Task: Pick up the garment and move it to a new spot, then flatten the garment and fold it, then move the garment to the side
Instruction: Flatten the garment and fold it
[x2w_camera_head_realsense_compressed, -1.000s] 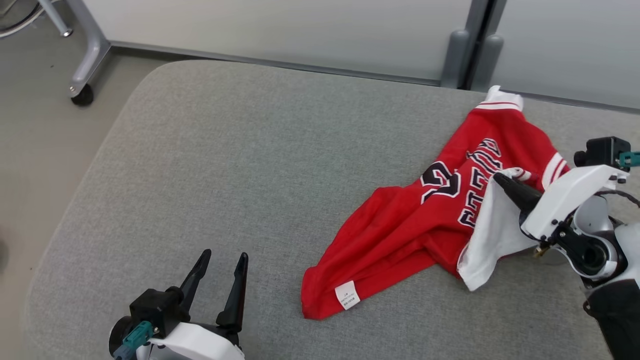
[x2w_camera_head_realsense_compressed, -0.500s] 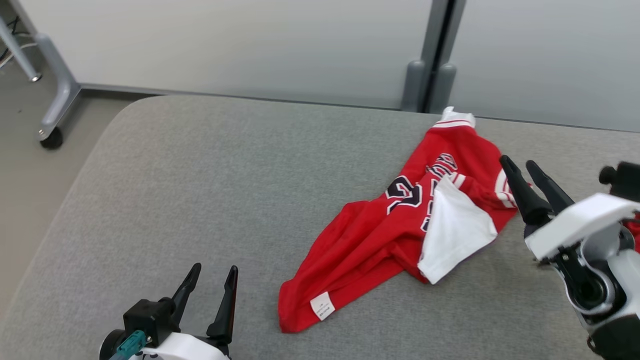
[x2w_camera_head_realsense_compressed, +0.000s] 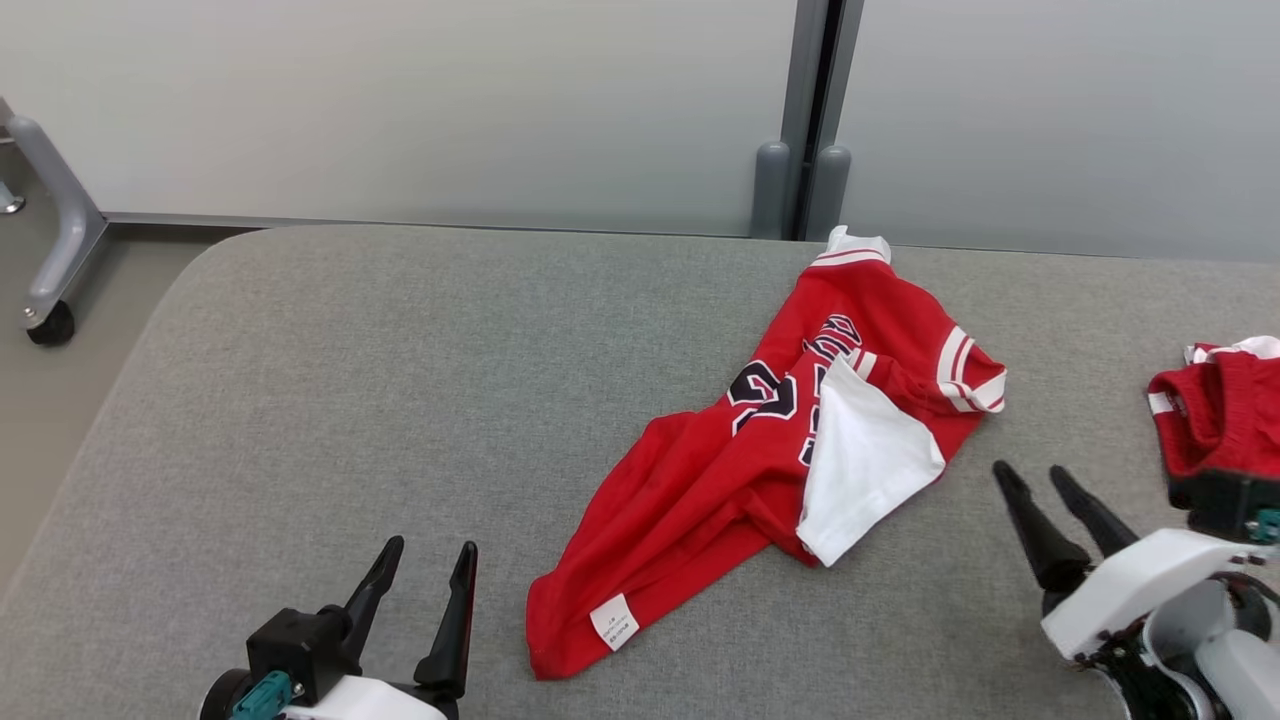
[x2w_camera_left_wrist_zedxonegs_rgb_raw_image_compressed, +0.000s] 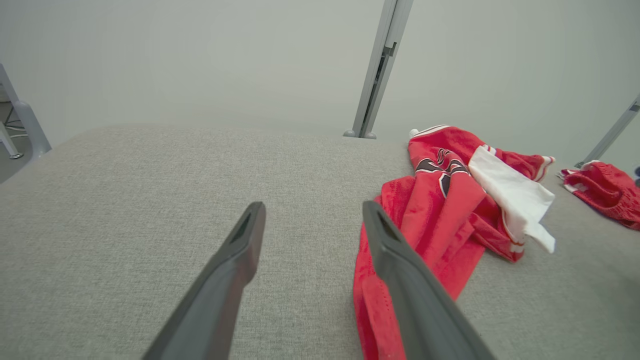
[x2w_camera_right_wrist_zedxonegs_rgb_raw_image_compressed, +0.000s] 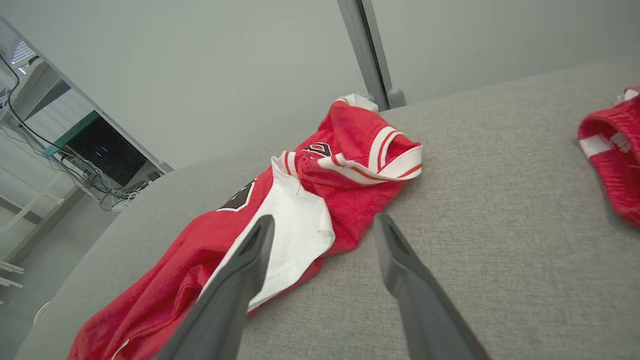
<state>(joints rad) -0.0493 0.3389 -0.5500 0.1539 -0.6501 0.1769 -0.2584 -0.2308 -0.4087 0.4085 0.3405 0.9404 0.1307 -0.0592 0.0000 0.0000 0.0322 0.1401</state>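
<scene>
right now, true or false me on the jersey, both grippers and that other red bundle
1. The right gripper is shut on the garment. False: its jaws stand open, apart from the cloth, holding nothing.
2. The left gripper is open and empty. True.
3. The garment lies spread flat on the grey cushion. False: it is crumpled, with a white sleeve flopped over the red.
4. The white tag sits on the garment's near hem. True.
5. The red-and-white bundle lies on top of the garment. False: it lies apart, off to the garment's right.
</scene>
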